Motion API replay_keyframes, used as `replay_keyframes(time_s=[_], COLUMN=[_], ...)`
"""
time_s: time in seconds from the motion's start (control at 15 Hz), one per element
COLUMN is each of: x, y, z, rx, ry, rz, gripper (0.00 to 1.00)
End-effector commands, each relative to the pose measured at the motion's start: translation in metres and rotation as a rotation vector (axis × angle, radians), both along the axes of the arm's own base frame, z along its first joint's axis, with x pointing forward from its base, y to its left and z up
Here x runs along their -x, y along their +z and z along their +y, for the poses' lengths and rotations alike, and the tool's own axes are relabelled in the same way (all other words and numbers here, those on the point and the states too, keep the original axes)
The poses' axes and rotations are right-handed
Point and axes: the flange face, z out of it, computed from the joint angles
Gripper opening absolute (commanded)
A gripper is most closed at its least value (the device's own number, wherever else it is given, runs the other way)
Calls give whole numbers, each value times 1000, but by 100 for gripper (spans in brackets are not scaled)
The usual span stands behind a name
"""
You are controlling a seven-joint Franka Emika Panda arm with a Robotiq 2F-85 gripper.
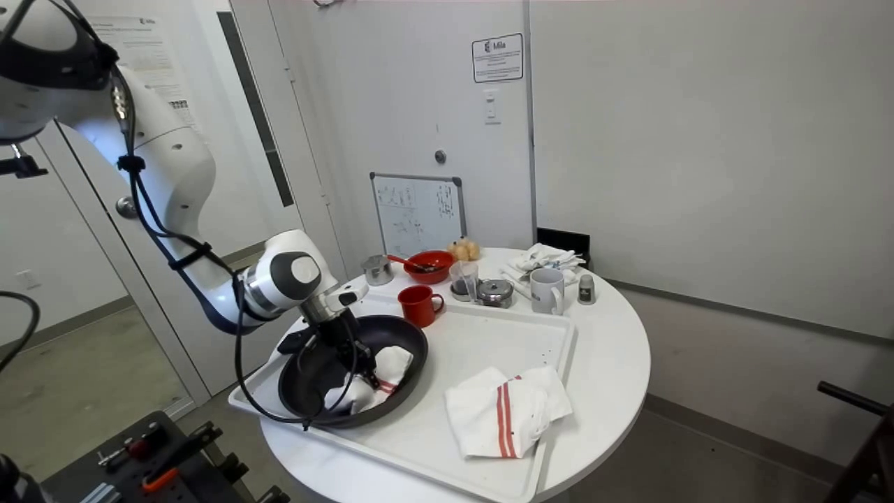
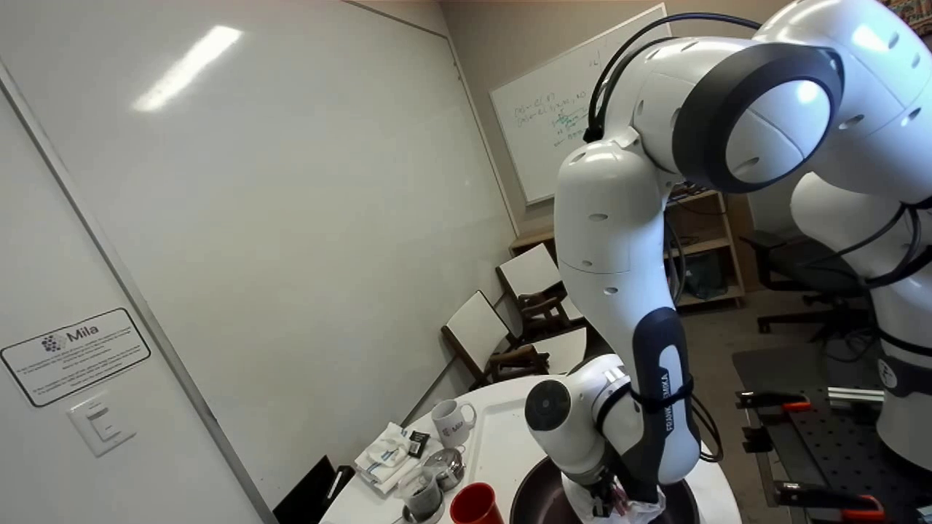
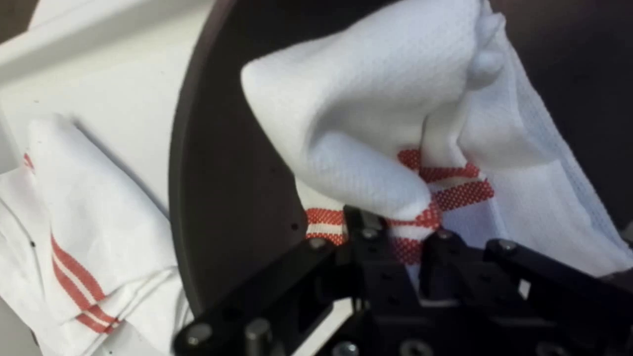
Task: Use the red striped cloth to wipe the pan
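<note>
The pan (image 1: 385, 332) is a large black round pan on the white tray. It shows partly in an exterior view (image 2: 533, 495) and in the wrist view (image 3: 232, 148). The red striped cloth (image 1: 395, 362) is bunched up inside the pan, white with red stripes; it fills the middle of the wrist view (image 3: 366, 84). My gripper (image 3: 403, 230) points down into the pan with its fingers closed on a fold of the cloth. In both exterior views the gripper (image 1: 370, 381) (image 2: 619, 502) is at the cloth. The fingertips are partly hidden by cloth.
A larger folded white cloth with red stripes (image 1: 506, 416) lies on the tray (image 1: 482, 339) beside the pan. A red mug (image 1: 419, 305) stands near the pan's rim. Behind are a red bowl (image 1: 429, 267), a lidded metal pot (image 1: 495, 293) and a light mug (image 1: 547, 290).
</note>
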Motion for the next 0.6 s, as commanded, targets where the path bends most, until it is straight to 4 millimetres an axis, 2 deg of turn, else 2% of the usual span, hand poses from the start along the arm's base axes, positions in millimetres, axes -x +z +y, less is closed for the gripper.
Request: replay_keyframes(time_s=[0.0,0.33,0.53], x=[-1,4,11], y=[-11,-6,6], z=[32,49,49], rx=[-48,-99,-124], ry=[75,140,153], rz=[-66,-109,-144], gripper=[4,4,4])
